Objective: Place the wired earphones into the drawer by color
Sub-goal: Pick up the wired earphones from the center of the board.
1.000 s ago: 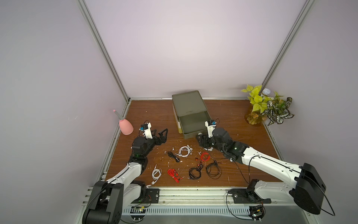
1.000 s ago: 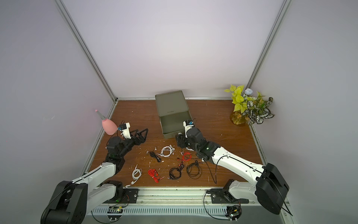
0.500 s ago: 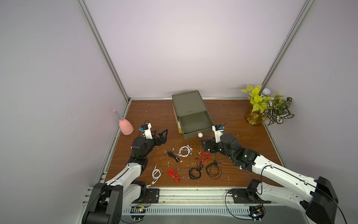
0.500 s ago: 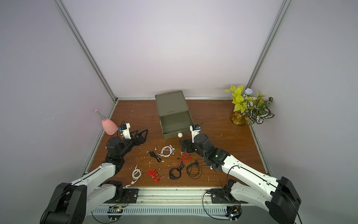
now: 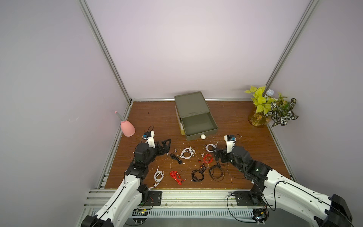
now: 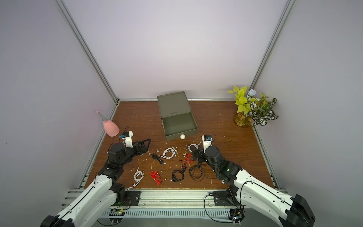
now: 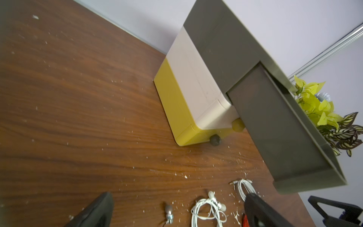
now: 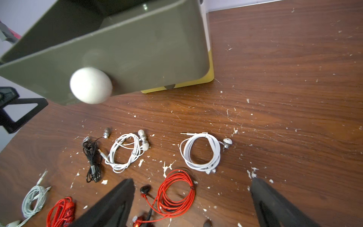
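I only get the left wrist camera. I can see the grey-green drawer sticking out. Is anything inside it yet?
Observer: No. In both top views the olive drawer is pulled out and its floor is bare.
Operator: How many red earphones are there? I only see a tiny red bit.
Observer: Two. There is a red coil mid-table and a second red coil nearer the front edge.
Operator: Is the other arm holding one?
Observer: No. In the right wrist view the right gripper is wide open, and the red coil lies on the table below it, not gripped.
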